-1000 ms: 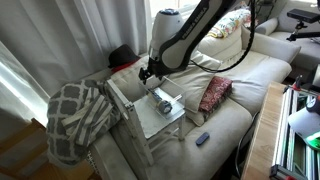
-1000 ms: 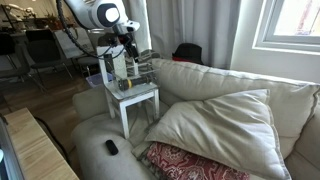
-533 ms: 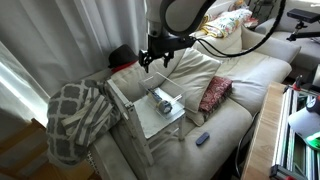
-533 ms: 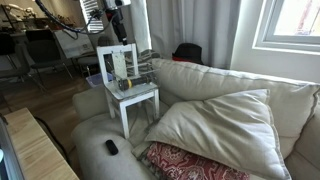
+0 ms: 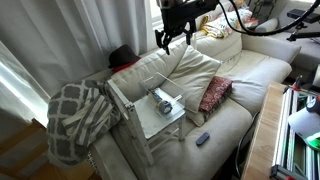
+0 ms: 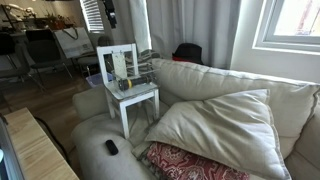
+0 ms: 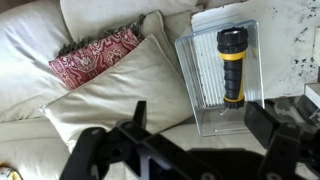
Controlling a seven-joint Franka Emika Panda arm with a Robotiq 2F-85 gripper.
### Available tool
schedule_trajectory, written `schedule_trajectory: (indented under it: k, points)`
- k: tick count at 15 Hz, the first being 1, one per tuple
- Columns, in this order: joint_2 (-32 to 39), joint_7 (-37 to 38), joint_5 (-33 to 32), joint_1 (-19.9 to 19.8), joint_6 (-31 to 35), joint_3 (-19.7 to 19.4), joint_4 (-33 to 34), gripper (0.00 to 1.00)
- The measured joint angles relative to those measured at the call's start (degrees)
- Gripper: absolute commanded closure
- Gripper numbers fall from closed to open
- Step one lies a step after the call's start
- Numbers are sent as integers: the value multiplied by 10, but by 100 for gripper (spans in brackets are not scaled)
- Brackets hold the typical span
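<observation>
The sofa (image 5: pixel 238 115) filled most of both exterior views. A big pale cushion (image 5: pixel 188 68) leaned on its back, and a red patterned pillow (image 5: pixel 214 93) lay just beside it. I think both were simply left where people sit. A checked blanket (image 5: pixel 75 115) hung over the sofa end, near the worktop (image 5: pixel 148 122).

The worktop was a white chair standing at that end. I judge it was put there because the soft seat gives no firm, level base.

On it lay a clear tray (image 7: pixel 205 95), and in the tray the torch (image 7: pixel 232 62), on its side, along the tray's length. The torch is round, so I believe the tray walls were there to stop it from rolling off. In an exterior view the torch (image 5: pixel 160 102) showed in the middle of the worktop. A small dark remote (image 5: pixel 202 139) lay on the seat, well apart from all this.

The hand (image 5: pixel 171 42) hung high above the cushion, well apart from the torch. In the wrist view the hand (image 7: pixel 198 130) had its fingers (image 7: pixel 135 115) spread wide with nothing between them. From this height I could see the tray and the torch whole, which I think was the use of holding it there.
</observation>
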Motion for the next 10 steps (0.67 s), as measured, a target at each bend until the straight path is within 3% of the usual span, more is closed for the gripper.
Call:
schedule_trajectory:
  k: [10]
  points:
    - [-14,0,0,-18,-5,15,-6,0]
